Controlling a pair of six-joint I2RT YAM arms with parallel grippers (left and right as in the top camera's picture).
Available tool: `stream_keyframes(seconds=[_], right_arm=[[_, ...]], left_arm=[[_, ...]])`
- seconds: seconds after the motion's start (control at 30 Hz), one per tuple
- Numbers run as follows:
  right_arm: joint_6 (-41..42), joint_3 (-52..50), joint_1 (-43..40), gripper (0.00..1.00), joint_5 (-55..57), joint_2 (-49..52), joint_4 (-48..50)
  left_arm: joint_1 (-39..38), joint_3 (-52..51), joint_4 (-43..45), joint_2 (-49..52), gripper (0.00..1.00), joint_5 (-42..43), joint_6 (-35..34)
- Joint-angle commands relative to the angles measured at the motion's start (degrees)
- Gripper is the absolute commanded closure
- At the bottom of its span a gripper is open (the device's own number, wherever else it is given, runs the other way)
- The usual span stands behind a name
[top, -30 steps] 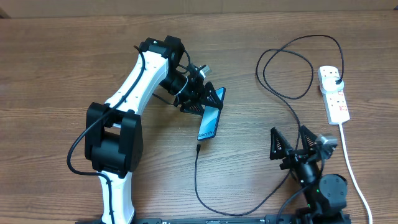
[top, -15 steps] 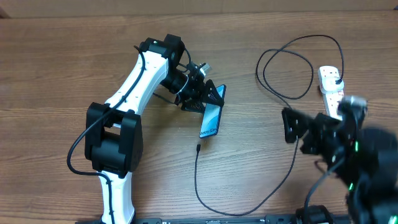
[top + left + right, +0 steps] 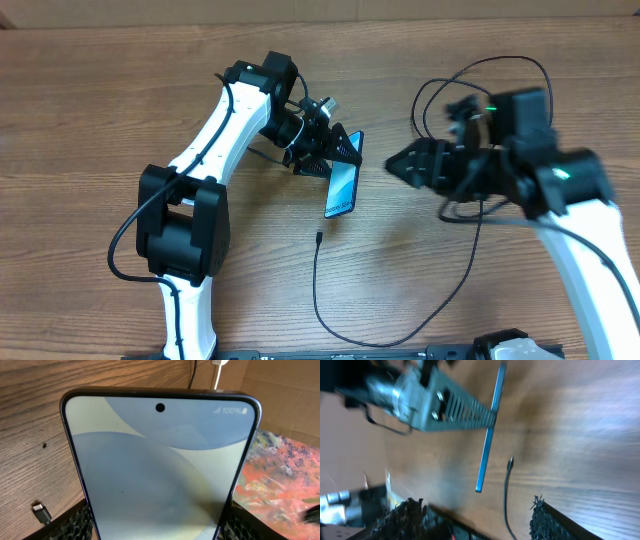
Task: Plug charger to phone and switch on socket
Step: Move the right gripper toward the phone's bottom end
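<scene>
Phone, overhead: the phone [image 3: 341,190] sits mid-frame, slanted, with its screen facing up.
Left gripper, overhead: the left gripper [image 3: 337,160] is clamped on the phone's upper end.
Charger, overhead: the charger [image 3: 330,325] has its tip [image 3: 318,238] on the table [image 3: 90,100], just below the phone and apart from it. The cable loops along the lower frame and climbs on the right.
Right gripper, overhead: the right gripper [image 3: 400,165] is right of the phone, pointing at it and clear of it. It is blurred, so its spread cannot be told here.
Phone, left wrist: it fills the frame, screen lit, held between the left fingers [image 3: 80,521] at the lower corners.
Tip, left wrist: it lies at lower left on the wood.
Phone, right wrist: it shows edge-on as a thin blue line at centre, held from the upper left.
Tip, right wrist: it lies just right of the phone's lower end, not touching it.
Right fingers, right wrist: the right fingers [image 3: 405,515] stand wide apart at lower left and lower right.
</scene>
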Motion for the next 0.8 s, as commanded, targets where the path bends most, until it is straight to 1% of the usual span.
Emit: stream_keyframes(seconds=[0.0,0.13,0.3,0.4,0.43,0.57,0.63,0.7,0.77], right_arm=[[0.26,-0.20,4.72,0.28,0.33,3.10,0.61],[3.65,-0.20,9.16,0.27,5.35,7.89,0.79],[4.66,-0.20,13.16,0.27,5.90,13.55,3.85],[5.14,-0.20,14.23,0.30,5.90,15.17,6.38],[5.55,-0.20,14.27,0.34,5.92,15.34,7.19],[6.19,-0.20,14.27,0.56,5.92,15.43,10.60],[6.95,-0.20,14.27,0.66,5.97,15.43,11.04],[7.91,-0.20,14.27,0.78,7.06,15.43,10.80],[7.87,-0.20,14.27,0.93,7.65,15.43,10.60]], left_arm=[[0.20,1.40,-0.04,-0.42,0.44,3.02,-0.59],[0.20,1.40,-0.09,-0.42,0.43,3.50,-0.52],[0.20,1.40,-0.07,-0.42,0.42,4.66,-0.31],[0.20,1.40,-0.02,-0.42,0.41,4.63,-0.09],[0.20,1.40,-0.02,-0.42,0.41,4.63,-0.09],[0.20,1.40,-0.02,-0.42,0.41,4.66,-0.09],[0.20,1.40,0.00,-0.42,0.39,4.66,-0.09],[0.20,1.40,0.15,-0.42,0.39,4.66,-0.07],[0.20,1.40,0.35,-0.42,0.37,4.66,-0.07]])
